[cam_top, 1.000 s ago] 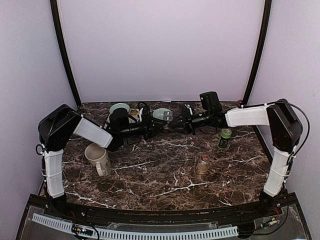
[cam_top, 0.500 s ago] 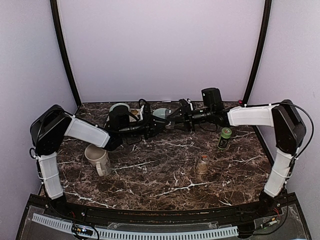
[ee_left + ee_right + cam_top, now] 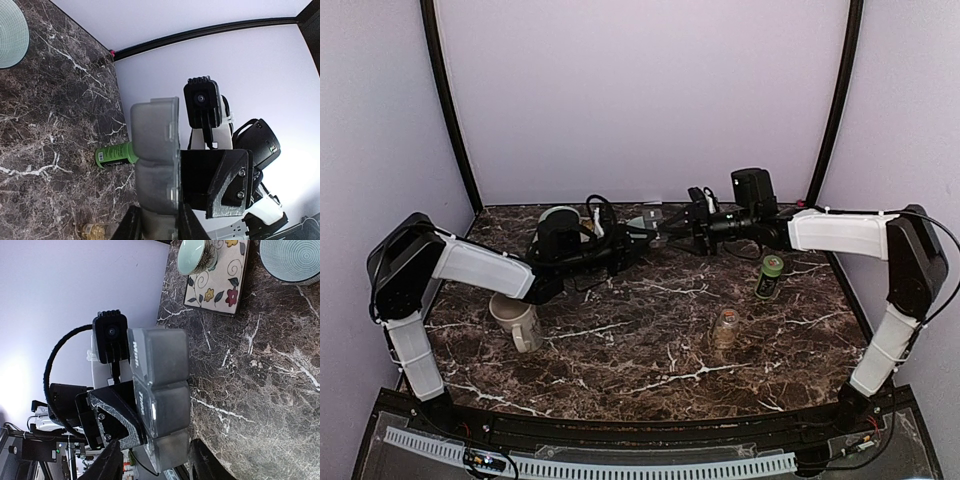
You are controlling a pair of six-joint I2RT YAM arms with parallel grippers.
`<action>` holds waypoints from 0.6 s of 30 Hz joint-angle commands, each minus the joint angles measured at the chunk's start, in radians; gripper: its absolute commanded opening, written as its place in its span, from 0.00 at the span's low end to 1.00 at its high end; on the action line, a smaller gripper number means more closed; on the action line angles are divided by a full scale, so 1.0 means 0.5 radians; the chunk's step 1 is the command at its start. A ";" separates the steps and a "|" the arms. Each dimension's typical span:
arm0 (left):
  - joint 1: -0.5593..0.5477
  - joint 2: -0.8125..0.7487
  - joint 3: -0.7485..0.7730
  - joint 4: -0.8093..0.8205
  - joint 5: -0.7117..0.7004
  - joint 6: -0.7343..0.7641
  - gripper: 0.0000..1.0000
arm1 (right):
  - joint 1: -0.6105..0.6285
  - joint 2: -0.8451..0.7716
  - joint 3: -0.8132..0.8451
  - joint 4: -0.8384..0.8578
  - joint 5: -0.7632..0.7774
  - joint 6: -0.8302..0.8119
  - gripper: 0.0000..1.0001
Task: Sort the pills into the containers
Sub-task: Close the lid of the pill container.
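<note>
A grey translucent weekly pill organizer [image 3: 652,221] with shut lids hangs above the back of the table, held from one end. My left gripper [image 3: 638,233] is shut on one end; its view shows the organizer [image 3: 155,160] between its fingers [image 3: 160,227]. My right gripper [image 3: 672,222] is part open around the other end, which fills its view [image 3: 162,395] down to the jaws [image 3: 157,462]. A green pill bottle [image 3: 770,277] and an amber pill bottle [image 3: 725,327] stand at the right. No loose pills show.
A cream mug [image 3: 516,317] stands at the left. A teal cup [image 3: 197,255] sits on a flowered mat [image 3: 220,282] at the back left. A ribbed teal bowl [image 3: 290,260] is beside it, under the raised organizer.
Both grippers have risen together with the organizer between them. The left arm stretched out further. Bottles and mug have not moved.
</note>
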 commanded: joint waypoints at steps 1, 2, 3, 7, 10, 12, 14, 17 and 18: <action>-0.031 -0.072 0.032 -0.009 -0.185 -0.088 0.00 | 0.032 -0.075 -0.031 0.070 0.057 0.016 0.46; -0.038 -0.072 0.032 0.001 -0.202 -0.107 0.00 | 0.035 -0.078 -0.038 0.079 0.062 0.022 0.46; -0.042 -0.071 0.033 0.008 -0.216 -0.124 0.00 | 0.040 -0.081 -0.041 0.088 0.069 0.031 0.46; -0.056 -0.071 0.032 0.041 -0.246 -0.176 0.00 | 0.051 -0.094 -0.065 0.122 0.100 0.060 0.46; -0.062 -0.079 0.025 0.052 -0.269 -0.200 0.00 | 0.055 -0.099 -0.067 0.144 0.106 0.077 0.45; -0.067 -0.073 0.033 0.066 -0.266 -0.212 0.00 | 0.058 -0.099 -0.067 0.172 0.109 0.099 0.44; -0.073 -0.070 0.039 0.071 -0.265 -0.213 0.00 | 0.058 -0.099 -0.129 0.201 0.113 0.119 0.43; -0.082 -0.067 0.041 0.074 -0.260 -0.215 0.00 | 0.057 -0.097 -0.136 0.236 0.116 0.148 0.42; -0.085 -0.066 0.041 0.077 -0.257 -0.217 0.00 | 0.057 -0.095 -0.137 0.241 0.115 0.153 0.42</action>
